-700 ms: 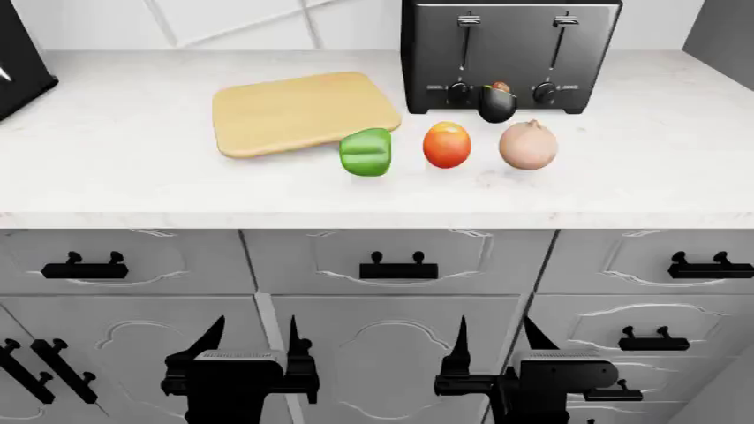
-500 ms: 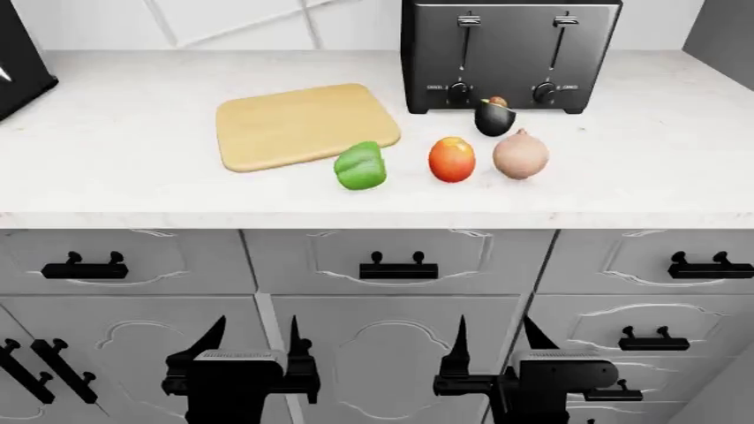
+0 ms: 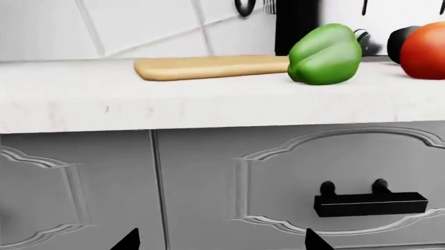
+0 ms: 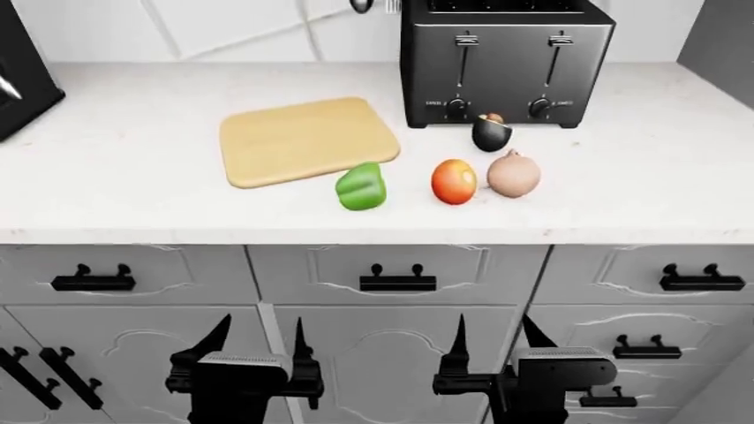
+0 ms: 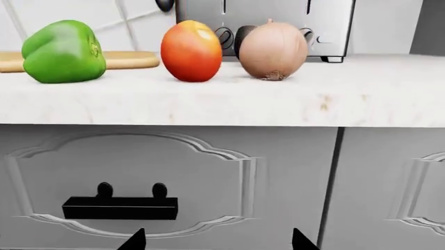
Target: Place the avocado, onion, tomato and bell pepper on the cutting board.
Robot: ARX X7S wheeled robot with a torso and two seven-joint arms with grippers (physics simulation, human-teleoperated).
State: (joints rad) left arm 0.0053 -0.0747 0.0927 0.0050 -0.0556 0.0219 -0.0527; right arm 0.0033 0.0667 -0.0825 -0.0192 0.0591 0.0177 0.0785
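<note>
Your cutting board (image 4: 309, 140) lay bare on the white table (image 4: 130, 177), left of the toaster (image 4: 507, 60), and none of the 4 vegetables was on it. The bell pepper (image 4: 362, 187) sat just off the board's near right corner; whether it touched the edge could not be told. Right of it stood the tomato (image 4: 454, 181), and the onion (image 4: 514, 174) was just beside the tomato on its right. The avocado (image 4: 492, 133) rested farther back, close in front of the toaster and behind the gap between tomato and onion.

Both of your arms hung low in front of the grey cabinet drawers (image 4: 398, 274), well below the table's edge. Your left pincer (image 4: 256, 337) had its fingers spread apart and gripped nothing. Your right pincer (image 4: 492, 334) was likewise spread wide with nothing between its fingers.
</note>
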